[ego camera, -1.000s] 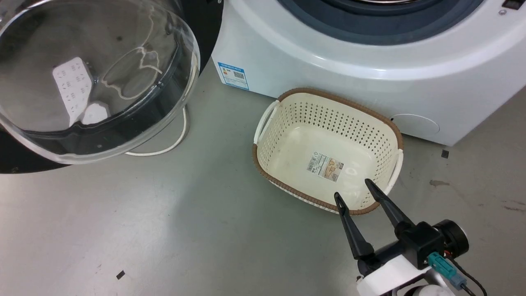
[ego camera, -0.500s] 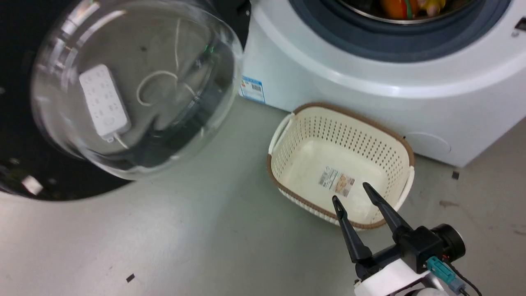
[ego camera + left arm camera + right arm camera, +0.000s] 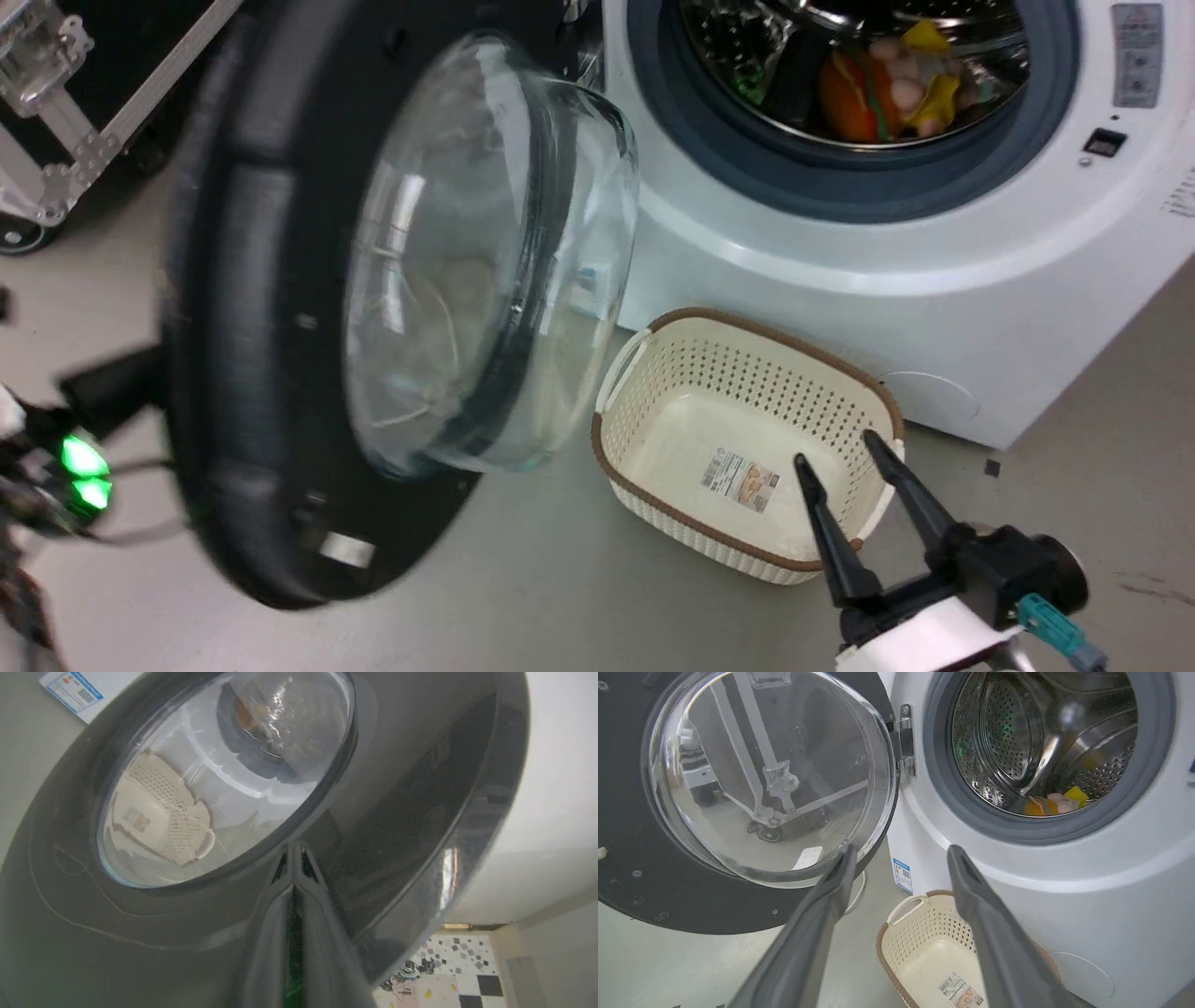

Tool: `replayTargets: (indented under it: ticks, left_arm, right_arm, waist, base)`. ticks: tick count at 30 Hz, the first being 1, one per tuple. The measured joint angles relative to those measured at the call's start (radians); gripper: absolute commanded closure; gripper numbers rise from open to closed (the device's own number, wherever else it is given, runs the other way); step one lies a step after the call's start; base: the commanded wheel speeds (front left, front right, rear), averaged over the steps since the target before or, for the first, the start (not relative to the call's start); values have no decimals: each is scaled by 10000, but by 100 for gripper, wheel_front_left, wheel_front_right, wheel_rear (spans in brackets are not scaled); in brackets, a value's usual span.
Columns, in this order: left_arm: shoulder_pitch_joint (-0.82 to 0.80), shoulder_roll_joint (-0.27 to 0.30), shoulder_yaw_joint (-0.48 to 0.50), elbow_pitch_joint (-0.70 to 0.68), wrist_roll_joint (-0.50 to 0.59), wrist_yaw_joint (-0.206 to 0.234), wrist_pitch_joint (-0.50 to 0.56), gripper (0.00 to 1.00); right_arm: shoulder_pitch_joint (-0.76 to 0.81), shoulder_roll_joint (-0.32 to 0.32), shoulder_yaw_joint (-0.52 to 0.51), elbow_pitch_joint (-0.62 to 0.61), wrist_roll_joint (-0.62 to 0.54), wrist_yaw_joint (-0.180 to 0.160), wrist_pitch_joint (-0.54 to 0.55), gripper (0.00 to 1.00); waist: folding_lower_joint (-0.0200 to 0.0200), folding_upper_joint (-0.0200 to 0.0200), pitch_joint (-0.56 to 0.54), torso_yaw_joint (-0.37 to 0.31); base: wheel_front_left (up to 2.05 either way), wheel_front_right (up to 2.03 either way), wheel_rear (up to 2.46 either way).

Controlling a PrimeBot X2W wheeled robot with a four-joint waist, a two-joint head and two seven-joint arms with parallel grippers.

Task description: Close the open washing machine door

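The washing machine door (image 3: pixel 233 280) stands open, swung partway out on its hinge (image 3: pixel 903 742) at nine o'clock of the drum (image 3: pixel 738 47). In the head view its clear bowl window (image 3: pixel 467 261) bulges toward three o'clock. The left end effector (image 3: pixel 294 851) has its fingers pressed together, holding nothing, with the tips at the door's glossy outer face just past the window rim's lower-right edge in the left wrist view. The right end effector (image 3: pixel 836 446), at five o'clock in the head view, is spread wide and empty over the near rim of a cream basket (image 3: pixel 747 322). The basket sits on the floor (image 3: pixel 560 579) before the washing machine (image 3: pixel 840 280). Coloured items (image 3: pixel 887 84) lie in the drum.
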Motion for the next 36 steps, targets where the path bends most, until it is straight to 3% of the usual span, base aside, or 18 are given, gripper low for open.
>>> replayTargets:
  ticks: [1,2,3,5,8,10,11,12,14,17,18,21,23,24,25,29,30,36]
  left_arm:
    - [310,-318,-8,-424,-144,180,90,100]
    - [954,-1014,-121,-1177,-360,474,263,100]
    - [954,-1014,-121,-1177,-360,474,263,100]
    - [1680,-1733,-384,-1898,-466,654,399,100]
    - [2884,-2326,-1110,-2936,-1129,974,255,100]
    - [3108,-2324,-1325,-3062,-1377,1053,59,100]
    - [3561,-2291,-2065,-3195,-2257,1072,-604,100]
    - [3561,-2291,-2065,-3195,-2257,1072,-604,100]
    - [3956,-2318,-3012,-3185,-3279,1064,-1538,100]
    - [4324,-2286,-4320,-3158,-4105,698,-2876,100]
    - [4371,-2305,-5127,-3041,-4406,370,-3674,100]
    - [4342,-2336,-5804,-2869,-4734,169,-4447,100]
    - [4062,-2349,-6598,-2577,-4897,-104,-5402,100]
    - [4062,-2349,-6598,-2577,-4897,-104,-5402,100]
    - [3699,-2345,-6888,-2318,-4861,-230,-5973,100]
    - [3084,-2353,-7014,-1875,-4665,-414,-6892,100]
    - [2663,-2353,-6997,-1515,-4602,-497,-7543,100]
    - [1661,-2351,-6934,-744,-4583,-694,-8788,100]
  right_arm:
    - [51,-2,-98,-17,15,0,2,0]
    - [145,0,-362,-23,73,0,2,0]
    - [145,0,-362,-23,73,0,2,0]
    - [208,-2,-639,12,71,0,0,0]
    - [242,-2,-1057,23,71,0,2,0]
    - [242,-2,-1143,13,69,0,0,0]
    - [235,-2,-1294,8,-23,0,2,0]
    - [235,-2,-1294,8,-23,0,2,0]
    - [227,-2,-1459,-2,-50,0,2,0]
    - [206,0,-1628,-12,-69,0,0,0]
    - [187,-2,-1645,-42,-71,0,0,0]
    - [171,-2,-1601,-56,-73,0,0,0]
    - [78,-4,-1611,-98,36,0,0,0]
    - [78,-4,-1611,-98,36,0,0,0]
    - [23,-4,-1570,-127,167,0,0,0]
    - [11,4,-1461,-161,410,0,0,0]
    - [1,-4,-1398,-167,558,0,0,0]
    - [7,-2,-1294,-165,963,0,0,0]
  waist:
    - [0,0,-52,-48]
    - [1,0,-133,-138]
    - [1,0,-133,-138]
    - [1,1,-192,-238]
    - [1,1,-267,-576]
    - [1,0,-270,-678]
    - [1,0,-254,-903]
    - [1,0,-254,-903]
    - [2,1,-212,-1150]
    - [2,0,-116,-1576]
    - [3,1,-24,-1917]
    - [3,1,86,-2302]
    - [3,1,297,-2938]
    - [3,1,297,-2938]
    - [4,1,469,-3394]
    - [3,1,742,-4113]
    - [4,1,925,-4601]
    - [4,1,1371,-5801]
  base:
    - [0,0,0]
    - [0,0,0]
    - [0,0,0]
    - [0,0,0]
    - [0,0,0]
    - [0,0,0]
    - [0,0,0]
    - [0,0,0]
    - [0,0,0]
    - [0,0,0]
    - [0,0,0]
    - [0,0,0]
    - [0,0,0]
    - [0,0,0]
    - [0,0,0]
    - [0,0,0]
    - [0,0,0]
    - [0,0,0]
